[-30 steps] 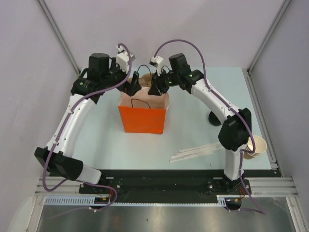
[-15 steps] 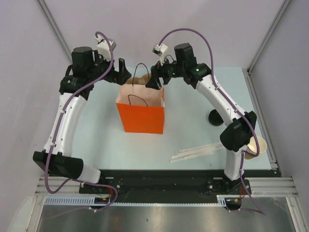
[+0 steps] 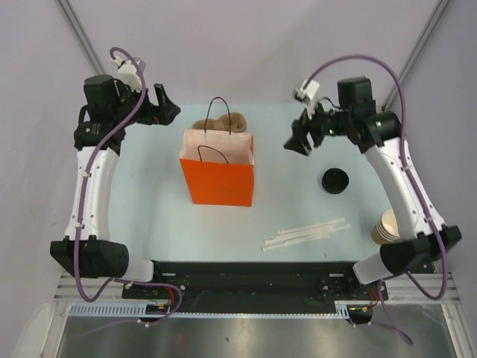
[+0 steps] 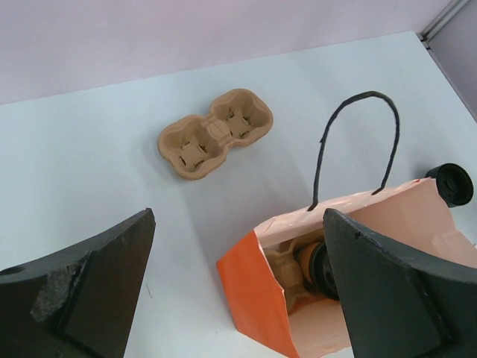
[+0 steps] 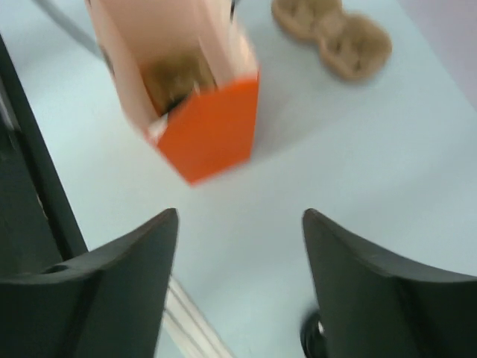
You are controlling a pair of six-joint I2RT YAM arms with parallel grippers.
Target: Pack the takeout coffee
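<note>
Orange bag: I see the orange bag (image 3: 218,183) standing upright near the middle of the worktop (image 3: 149,216), its mouth open and its black cord handles up.
Bag contents: Through the left wrist camera I look down into the mouth. A pulp insert (image 4: 279,267) sits inside, and the takeout coffee (image 4: 313,267) is in there against it, a tan cup with a black lid. It seems to lie tilted rather than upright.
Pulp carrier: A two-well pulp carrier (image 3: 223,121) lies flat on the worktop just behind the bag.
Cup stack: A stack of paper cups (image 3: 387,226) stands at the right edge, close by the right arm.
Loose black lid: The loose black lid (image 3: 335,180) lies on the worktop, well to the right of the bag.
Pale sticks: A few pale sticks (image 3: 305,234) lie near the front edge, right of centre.
Left gripper: The left gripper (image 3: 165,106) is raised behind and left of the bag, fingers spread wide, nothing between them.
Right gripper: The right gripper (image 3: 298,142) is up to the right of the bag, fingers apart, holding nothing.
Surface and room: The worktop is pale blue-grey, enclosed by plain light walls (image 3: 238,45).
Hard to see: The right wrist view is blurred. One left finger (image 4: 395,291) covers part of the bag mouth.
</note>
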